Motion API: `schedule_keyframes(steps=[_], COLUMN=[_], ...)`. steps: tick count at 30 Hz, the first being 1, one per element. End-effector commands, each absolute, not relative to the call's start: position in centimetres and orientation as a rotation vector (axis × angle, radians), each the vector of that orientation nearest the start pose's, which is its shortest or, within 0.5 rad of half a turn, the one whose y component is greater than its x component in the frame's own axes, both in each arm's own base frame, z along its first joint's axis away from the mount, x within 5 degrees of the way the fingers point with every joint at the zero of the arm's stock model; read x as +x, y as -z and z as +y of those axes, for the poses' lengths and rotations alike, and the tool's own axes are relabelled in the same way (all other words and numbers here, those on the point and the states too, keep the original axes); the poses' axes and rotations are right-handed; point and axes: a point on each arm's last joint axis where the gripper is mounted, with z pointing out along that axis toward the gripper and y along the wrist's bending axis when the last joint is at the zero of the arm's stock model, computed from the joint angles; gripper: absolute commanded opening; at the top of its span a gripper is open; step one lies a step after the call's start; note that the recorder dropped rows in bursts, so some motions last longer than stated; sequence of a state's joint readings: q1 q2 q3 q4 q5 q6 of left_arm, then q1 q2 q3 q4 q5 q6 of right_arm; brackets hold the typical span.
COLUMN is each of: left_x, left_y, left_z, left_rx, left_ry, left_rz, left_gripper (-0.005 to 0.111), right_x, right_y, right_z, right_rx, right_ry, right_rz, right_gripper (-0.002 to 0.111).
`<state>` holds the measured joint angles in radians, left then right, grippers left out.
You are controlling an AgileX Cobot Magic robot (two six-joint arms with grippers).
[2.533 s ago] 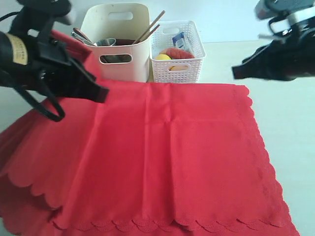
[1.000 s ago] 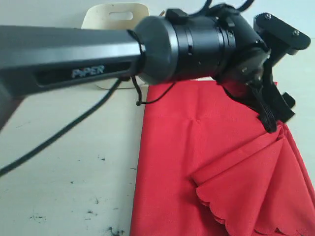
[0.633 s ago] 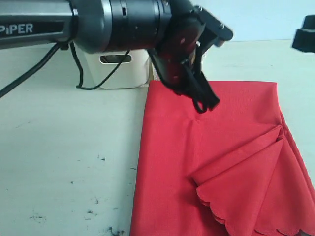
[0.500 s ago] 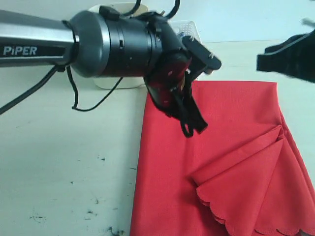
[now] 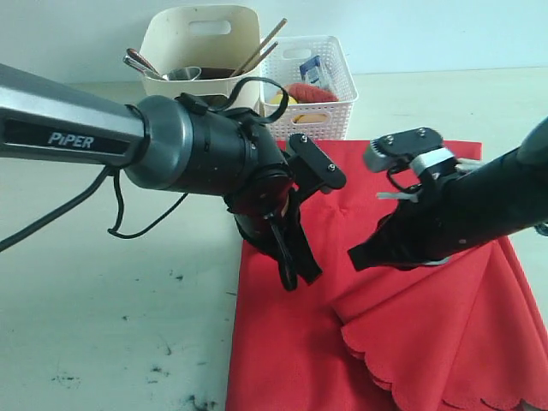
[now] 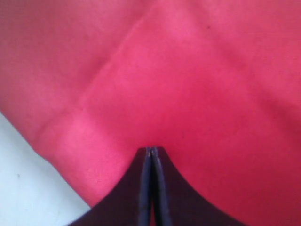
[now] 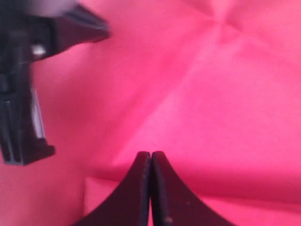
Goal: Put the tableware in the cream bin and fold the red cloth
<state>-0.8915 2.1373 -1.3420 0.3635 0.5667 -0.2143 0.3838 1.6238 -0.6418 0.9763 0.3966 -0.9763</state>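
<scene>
The left gripper (image 5: 298, 276), jaws clenched on nothing, is pointing at the nine o'clock edge of the large bright red scalloped fabric cloth (image 5: 274, 360), which is lying folded twelve-to-six. The right gripper (image 5: 356, 257), likewise clenched empty, is sitting nearer the loose flap (image 5: 411, 334) at its five o'clock.

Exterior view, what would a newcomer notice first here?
Two black grippers nearly meet over the red cloth at centre. The left gripper points down near the cloth's left edge and the right gripper is close beside it, both shut. Behind them stands the cream bin with chopsticks sticking out, a white basket next to it.
</scene>
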Motion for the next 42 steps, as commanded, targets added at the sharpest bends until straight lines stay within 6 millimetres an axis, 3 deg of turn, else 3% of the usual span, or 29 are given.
schedule_keyframes(steps=[1,7,14,17,20,22,24,28,30,38,42], left_x=[27.5,27.5,27.5,27.5,27.5,27.5,27.5,27.5,27.5,27.6,27.6], left_y=[-9.3,-9.2,-9.2,-9.2,-9.2,-9.2,-9.2,-9.2,-9.2,-9.2,-9.2], left_z=[-31.0,-30.9,-30.9,-30.8,-30.8,-30.9,-30.9,-30.9,-30.9,-31.0,-31.0], left_rx=[1.3,1.298,1.298,1.299,1.299,1.299,1.299,1.299,1.299,1.294,1.292], left_ry=[-0.099,-0.113,-0.114,-0.118,-0.118,-0.116,-0.116,-0.116,-0.116,-0.103,-0.1], left_rz=[2.493,2.512,2.513,2.511,2.511,2.51,2.51,2.51,2.51,2.501,2.501], left_gripper=[0.003,0.003,0.003,0.003,0.003,0.003,0.003,0.003,0.003,0.003,0.003], right_x=[23.7,22.5,21.8,21.3,21.6,21.8,21.8,22.2,22.4,23.7,24.1], right_y=[-13.5,-12.3,-11.5,-11.9,-13.7,-15.6,-17.9,-20.6,-19.9,-12.8,-11.3], right_z=[14.1,13.5,11.0,9.4,8.3,8.0,8.5,10.4,10.7,11.8,11.9], right_rx=[-0.733,-0.811,-0.731,-0.596,-0.447,-0.347,-0.288,-0.335,-0.351,-0.42,-0.486], right_ry=[-0.434,-0.392,-0.067,0.154,0.255,0.242,0.094,-0.206,-0.232,-0.195,-0.159], right_rz=[2.574,2.684,2.875,2.944,2.82,2.717,2.59,2.362,2.384,2.599,2.645], right_gripper=[0.0,0.0,0.0,0.0,0.0,0.0,0.0,0.0,0.0,0.0,0.0])
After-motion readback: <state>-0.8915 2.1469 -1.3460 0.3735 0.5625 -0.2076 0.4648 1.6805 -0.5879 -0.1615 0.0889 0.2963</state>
